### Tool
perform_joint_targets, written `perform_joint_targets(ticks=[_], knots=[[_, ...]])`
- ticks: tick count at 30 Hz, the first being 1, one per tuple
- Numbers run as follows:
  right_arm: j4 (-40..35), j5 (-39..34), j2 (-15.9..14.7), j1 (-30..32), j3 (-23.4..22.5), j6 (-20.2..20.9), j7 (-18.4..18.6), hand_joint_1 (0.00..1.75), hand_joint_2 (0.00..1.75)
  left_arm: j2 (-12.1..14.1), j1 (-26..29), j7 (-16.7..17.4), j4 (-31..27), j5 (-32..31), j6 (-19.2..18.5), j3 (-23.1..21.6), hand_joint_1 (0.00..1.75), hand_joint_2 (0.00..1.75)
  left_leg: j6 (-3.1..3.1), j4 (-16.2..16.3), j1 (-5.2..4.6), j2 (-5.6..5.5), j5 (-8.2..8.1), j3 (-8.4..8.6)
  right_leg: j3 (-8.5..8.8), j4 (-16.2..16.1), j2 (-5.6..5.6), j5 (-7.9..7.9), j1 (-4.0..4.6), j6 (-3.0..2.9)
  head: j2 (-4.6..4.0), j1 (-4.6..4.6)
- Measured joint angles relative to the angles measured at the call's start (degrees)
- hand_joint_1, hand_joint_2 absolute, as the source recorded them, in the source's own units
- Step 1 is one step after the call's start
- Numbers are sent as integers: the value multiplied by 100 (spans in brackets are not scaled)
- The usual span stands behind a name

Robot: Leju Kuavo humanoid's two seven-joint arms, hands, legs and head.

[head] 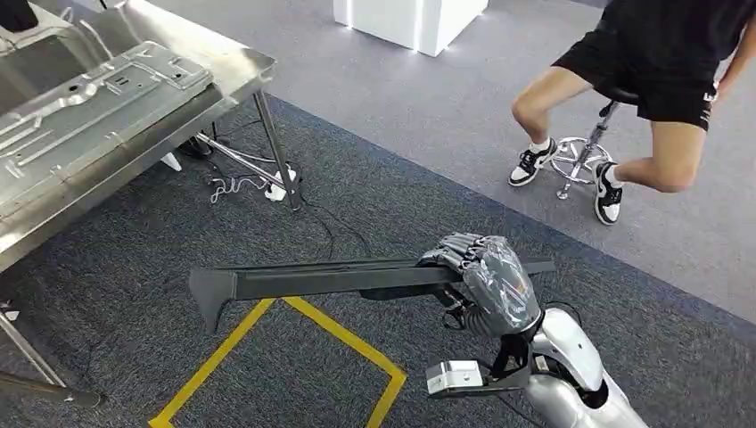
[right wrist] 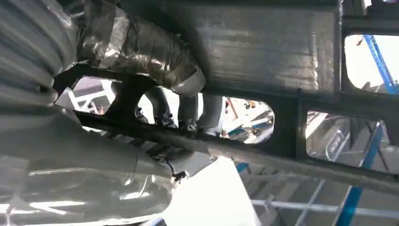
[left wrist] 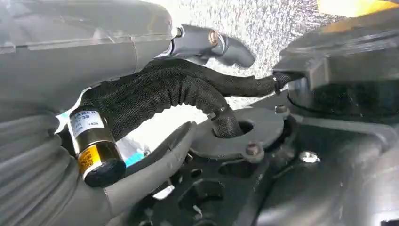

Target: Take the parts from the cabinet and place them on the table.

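The right hand is wrapped around one long, flat, dark grey part, holding it level above the carpet with yellow tape. One end of the part bends down. The shiny metal table stands apart, with one silver stamped sheet on it. The left hand is open. One person sits on one stool.
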Motion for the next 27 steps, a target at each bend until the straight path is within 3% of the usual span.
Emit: perform_joint_targets(ticks=[1, 2, 3, 4, 6, 7, 8, 9, 10, 11, 12, 16, 17, 18, 19, 21, 22, 23, 24, 25, 26, 27], knots=[[2, 0, 2, -20, -2, 0, 2, 175, 175, 11, 4, 0, 0, 0, 0, -4, 0, 175, -38, -10, -7, -73, 7, -27, 29, -48, -90, 27, -47, -49, 0, 11], [2, 0, 11, -38, 0, 0, 2, 175, 175, 37, 6, 0, 0, 0, 0, -9, 0, 175, -47, 71, -8, 111, -42, -28, 57, -96, -194, 48, -54, -93, 0, -4], [0, 0, 20, -36, 2, -2, -2, 175, 175, 37, 0, 2, -11, 0, -6, -17, 0, 175, -72, 274, -47, 461, -193, -126, 78, -123, -255, 49, -48, -134, 0, -22], [0, 0, 20, -41, 4, 0, -2, 175, 175, 39, -9, 2, -13, 0, -7, -17, 0, 175, -100, 665, -41, 658, -423, -322, 87, -127, -345, 48, -27, -148, 0, -22], [9, 0, 20, -38, 7, 9, 2, 175, 175, 39, -13, 2, -13, 2, -7, -17, 0, 175, -129, 1528, -21, 802, -797, -762, 88, -124, -536, 25, 9, -181, 0, -20], [15, 0, 20, -39, 9, 13, 2, 175, 175, 42, -12, 0, -13, 9, -7, -20, 0, 175, -135, 1736, -19, 815, -823, -874, 88, -124, -622, 20, 21, -186, 0, -22], [17, 0, 24, -41, 9, 15, 0, 175, 175, 42, -11, -7, -13, 9, -11, -20, 0, 175, -134, 1650, -19, 822, -701, -842, 93, -124, -719, 12, 26, -186, 0, -20], [20, 0, 28, -47, 11, 22, 2, 175, 175, 42, -10, -13, -13, 15, -13, -20, 0, 175, -125, 1323, -19, 836, -492, -676, 104, -123, -800, -1, 31, -181, 0, -22], [22, 0, 37, -58, 11, 28, 2, 175, 175, 42, -7, -26, -13, 15, -13, -22, 0, 175, -103, 801, -23, 896, -232, -395, 126, -123, -875, -16, 35, -169, 0, -20], [22, 0, 42, -72, 11, 31, 2, 175, 175, 42, -6, -33, -13, 20, -11, -22, 0, 175, -67, 286, -36, 1050, -26, -100, 156, -124, -936, -34, 41, -153, 0, -20], [22, 0, 46, -88, 11, 31, 2, 175, 175, 42, -13, -39, -13, 24, 0, -22, 0, 175, -14, -17, -77, 1346, -51, 27, 178, -123, -990, -51, 56, -128, 0, -20], [33, 2, 68, -122, 15, 31, 17, 175, 175, 39, 1, -66, -11, 33, 46, -28, 0, 175, 79, -45, -119, 1066, -5, -2, 253, -160, -1210, -85, 84, -3, 0, -20], [33, 4, 66, -136, 15, 31, 20, 175, 175, 37, 0, -70, -11, 33, 55, -28, 0, 175, 131, -131, -31, 1003, 45, 86, 243, -138, -1144, -132, 74, 50, 0, -17], [39, 13, 66, -144, 15, 33, 20, 175, 175, 33, -4, -74, -11, 35, 61, -26, 0, 175, 148, -155, -47, 938, 61, 99, 219, 2, -830, -235, 45, 65, 0, -5], [39, 13, 66, -152, 15, 31, 22, 175, 175, 33, -20, -85, -11, 37, 70, -24, 0, 175, 176, -152, -42, 892, 74, 98, 57, 352, -591, -458, 41, 59, 0, -2], [50, 26, 66, -133, 22, 31, 33, 175, 175, 28, -40, -96, -11, 72, 68, -26, 0, 175, 184, -147, -46, 750, 71, 99, -380, 1238, -444, -830, 41, 68, 0, -4], [72, 57, 64, -134, 24, 41, 61, 175, 175, 28, -39, -105, -11, 81, 55, -26, 0, 175, 184, -139, -49, 665, 71, 97, -563, 1552, -431, -893, 43, 71, 0, -4], [94, 89, 59, -141, 24, 61, 98, 175, 175, 28, -39, -107, -11, 89, 33, -26, 0, 175, 181, -128, -49, 573, 69, 98, -611, 1568, -428, -786, 42, 70, 0, -4], [105, 112, 55, -158, 24, 90, 138, 175, 175, 28, -40, -109, -11, 90, 24, -26, 0, 175, 180, -111, -46, 488, 61, 100, -537, 1338, -420, -569, 40, 63, 0, -4], [122, 116, 46, -194, 24, 112, 168, 175, 175, 26, -42, -111, -11, 92, 17, -26, 0, 175, 164, -88, -41, 399, 49, 105, -353, 889, -390, -274, 33, 52, 0, -4], [144, 118, 26, -253, 22, 155, 210, 175, 175, 26, -46, -120, -11, 92, 17, -26, 0, 175, 142, -62, -37, 321, 34, 108, -140, 380, -271, 4, 19, 41, 0, -4], [164, 118, -2, -320, 22, 199, 245, 175, 175, 26, -51, -125, -11, 90, 17, -26, 0, 175, 119, -41, -29, 258, 19, 87, -12, 40, -10, 62, -10, 21, 0, -2]])
